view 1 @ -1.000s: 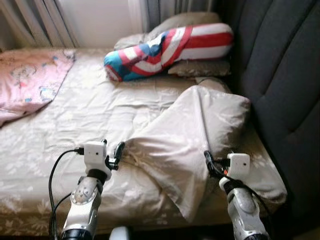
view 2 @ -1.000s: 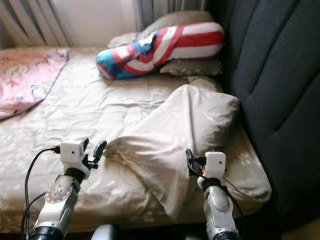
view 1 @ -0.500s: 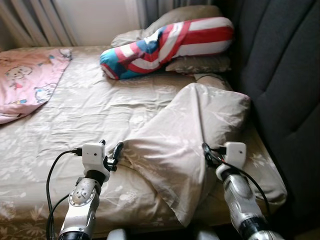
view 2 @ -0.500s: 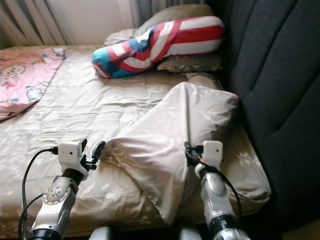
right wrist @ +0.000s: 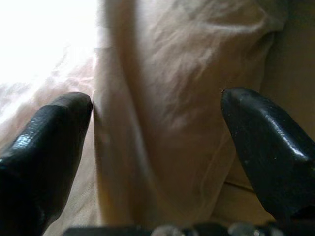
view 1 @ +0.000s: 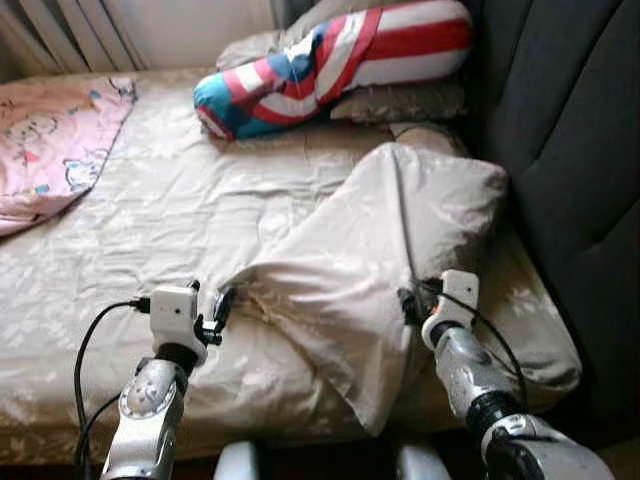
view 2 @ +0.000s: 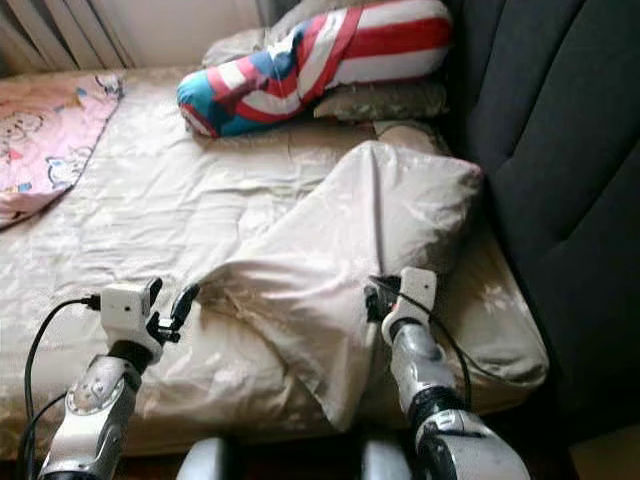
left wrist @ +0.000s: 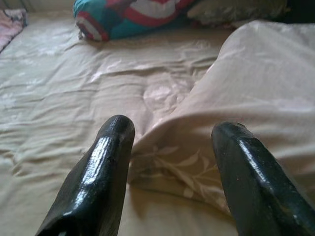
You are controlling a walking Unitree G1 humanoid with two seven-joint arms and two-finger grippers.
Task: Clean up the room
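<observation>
Flanking beige pillow [view 1: 385, 240]: both pincers, agape.

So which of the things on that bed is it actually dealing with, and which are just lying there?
Working on:
- beige pillow
- left gripper, open at its corner
- right gripper, open at its side

Just lying there:
- striped bolster
- pink blanket
- bedsheet
- dark headboard

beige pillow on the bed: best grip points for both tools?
Probably its two near edges. The pillow lies slanted, corner drooping off the bed front. The left tool, open, faces the folded left corner; pinch that from the left. The right tool, open, straddles the right edge ridge; close there from below.
</observation>
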